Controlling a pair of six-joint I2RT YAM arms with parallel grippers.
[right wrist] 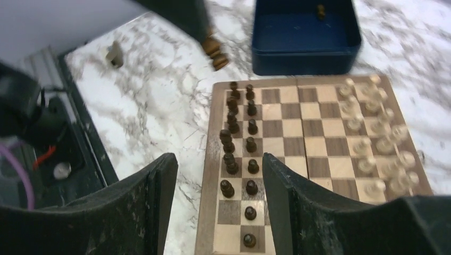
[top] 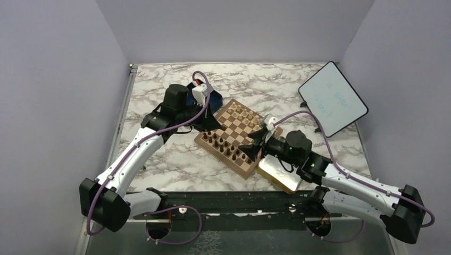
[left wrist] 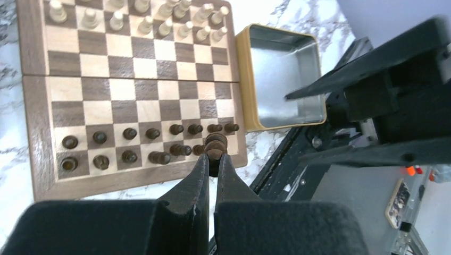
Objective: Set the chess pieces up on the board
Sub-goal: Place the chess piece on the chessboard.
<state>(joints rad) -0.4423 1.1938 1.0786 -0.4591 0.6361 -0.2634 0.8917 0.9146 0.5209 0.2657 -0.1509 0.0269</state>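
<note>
My left claw (left wrist: 214, 162) is clamped on one dark chessman (left wrist: 215, 145), held up above the board (left wrist: 133, 90) near the dark side. From the right wrist view it seems to hang over the marble tabletop (right wrist: 159, 79) between the board and the blue box (right wrist: 306, 56), and I cannot tell which square it is over. The other dark chess pieces (left wrist: 130, 133) stand in two rows along that edge, with the pale chessmen (left wrist: 143, 21) lined up along the opposite edge. My right claw (right wrist: 218, 164) hovers over the dark rows with its jaws well apart, holding nothing. The gold-rimmed tray (left wrist: 245, 79) sits just beside the board. One small dark piece (right wrist: 320, 9) lies in the blue box.
</note>
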